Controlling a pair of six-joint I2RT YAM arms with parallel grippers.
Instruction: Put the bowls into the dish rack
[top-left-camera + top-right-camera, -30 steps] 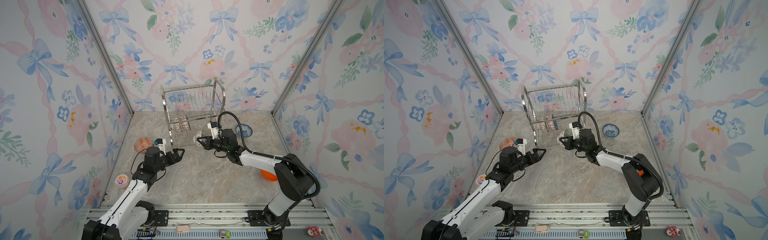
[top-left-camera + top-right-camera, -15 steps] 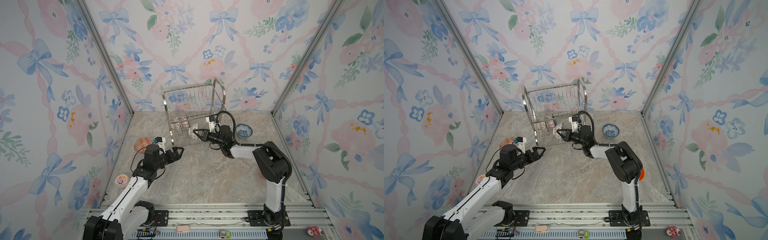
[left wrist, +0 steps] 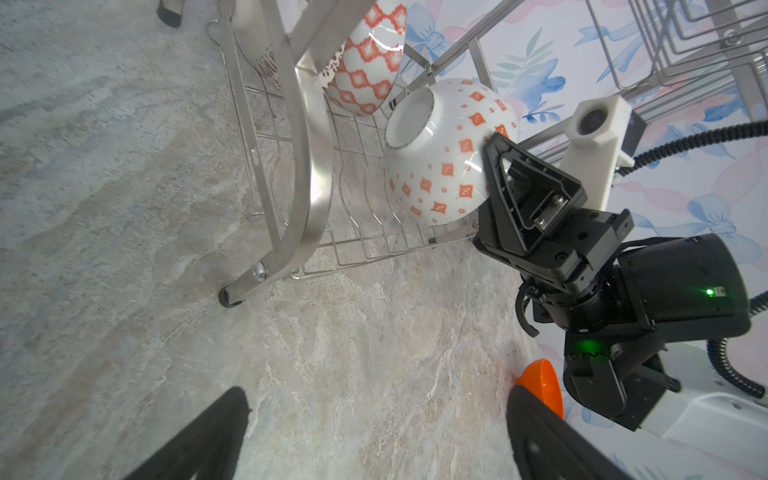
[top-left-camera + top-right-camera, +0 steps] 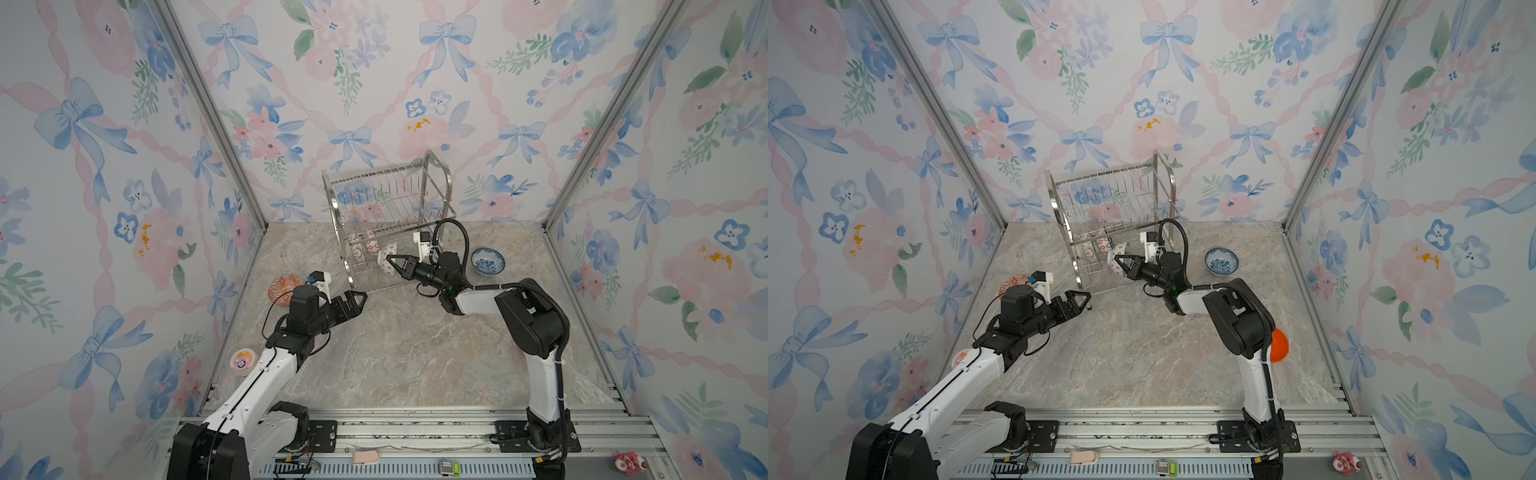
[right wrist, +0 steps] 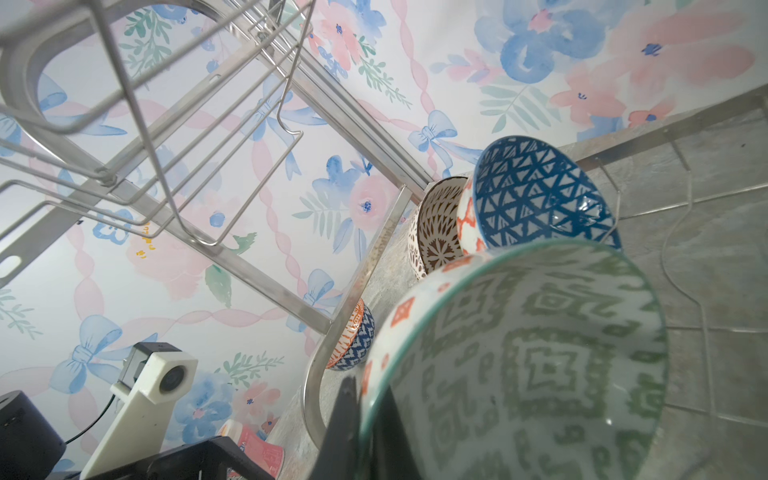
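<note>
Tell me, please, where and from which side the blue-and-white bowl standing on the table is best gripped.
Grip the blue-and-white bowl by its rim, coming down from above with the jaws straddling the rim wall. It stands upright, mouth up, on the table, apart from the dish rack, so the thin rim is free all round. Its rounded outer wall would likely slip.

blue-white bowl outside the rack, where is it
In both top views the blue-white bowl sits upright on the table's right side, just right of the dish rack and the right gripper.
</note>
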